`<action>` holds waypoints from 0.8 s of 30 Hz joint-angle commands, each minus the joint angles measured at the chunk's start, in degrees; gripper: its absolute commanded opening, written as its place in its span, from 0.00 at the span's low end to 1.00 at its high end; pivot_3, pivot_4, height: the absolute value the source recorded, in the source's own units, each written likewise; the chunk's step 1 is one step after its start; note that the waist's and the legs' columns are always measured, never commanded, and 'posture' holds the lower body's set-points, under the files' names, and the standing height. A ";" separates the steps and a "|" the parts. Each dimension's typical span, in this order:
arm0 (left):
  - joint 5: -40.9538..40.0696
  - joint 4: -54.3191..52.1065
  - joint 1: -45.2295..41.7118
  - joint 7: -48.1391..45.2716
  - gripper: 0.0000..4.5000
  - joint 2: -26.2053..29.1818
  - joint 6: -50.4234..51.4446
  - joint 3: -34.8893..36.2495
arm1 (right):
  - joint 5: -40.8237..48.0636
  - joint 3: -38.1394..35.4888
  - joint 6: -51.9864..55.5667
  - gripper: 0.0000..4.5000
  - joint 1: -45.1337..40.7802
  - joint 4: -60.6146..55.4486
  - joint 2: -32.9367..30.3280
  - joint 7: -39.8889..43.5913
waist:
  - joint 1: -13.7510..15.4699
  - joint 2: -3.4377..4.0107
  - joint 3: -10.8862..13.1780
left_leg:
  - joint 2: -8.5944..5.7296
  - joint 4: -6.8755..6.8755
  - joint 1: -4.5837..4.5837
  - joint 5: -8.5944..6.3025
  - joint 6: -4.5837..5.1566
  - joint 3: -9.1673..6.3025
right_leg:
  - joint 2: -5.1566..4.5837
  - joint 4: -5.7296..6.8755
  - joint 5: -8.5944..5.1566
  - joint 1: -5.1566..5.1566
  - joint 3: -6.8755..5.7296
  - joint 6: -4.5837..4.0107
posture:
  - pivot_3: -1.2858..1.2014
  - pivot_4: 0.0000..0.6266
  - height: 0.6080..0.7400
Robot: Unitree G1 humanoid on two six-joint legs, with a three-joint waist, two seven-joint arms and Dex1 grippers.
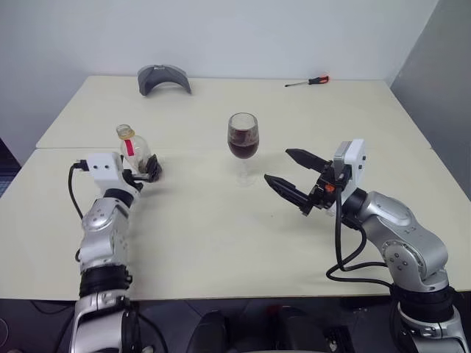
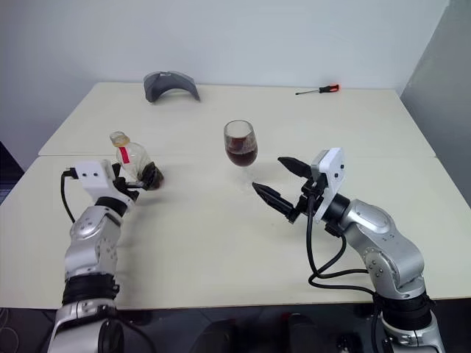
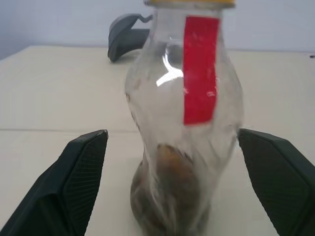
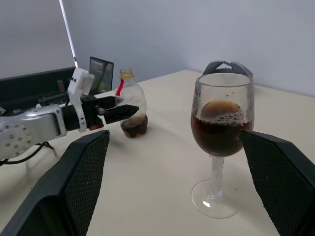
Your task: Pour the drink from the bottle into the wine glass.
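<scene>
The wine glass [image 1: 243,144] stands upright near the middle of the pale table [image 1: 221,235], and I'll place everything else from it. Its bowl is about half full of the dark drink [image 4: 221,135], with a little foam on top.

To the robot's left of the glass, well apart from it, the bottle [image 2: 132,162] stands on its base, leaning a little in the head views. It has a yellow neck ring and a red strip down its neck, and only a small pool of dark liquid sits at its bottom. The left gripper [image 3: 182,196] is level with the bottle. Its two black fingers [image 3: 74,187] are spread on either side of the body, with a clear gap on each side, so the bottle is released and stands by itself.

To the robot's right of the glass, and a bit nearer the robot, the right gripper [image 1: 291,174] hovers above the table, pointing towards the glass. Its fingers [image 1: 285,190] are spread wide and hold nothing. The glass sits between them in the wrist view, but beyond their tips and untouched.

Far behind the glass, near the back edge of the table, a grey curved object [image 1: 163,78] lies to the robot's left and a red-handled screwdriver [image 1: 308,81] to its right.
</scene>
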 commanded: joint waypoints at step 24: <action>5.14 -57.55 36.84 19.75 1.00 -12.16 26.99 -11.85 | -27.35 -1.40 2.06 1.00 22.65 -6.30 7.85 -29.32 | 1.41 0.28 -0.27 | 0.00 -0.24 0.25 -0.16 0.22 0.34 | 0.15 -0.30 -0.02 0.23 0.56 -0.01 | 0.52 0.24 1.00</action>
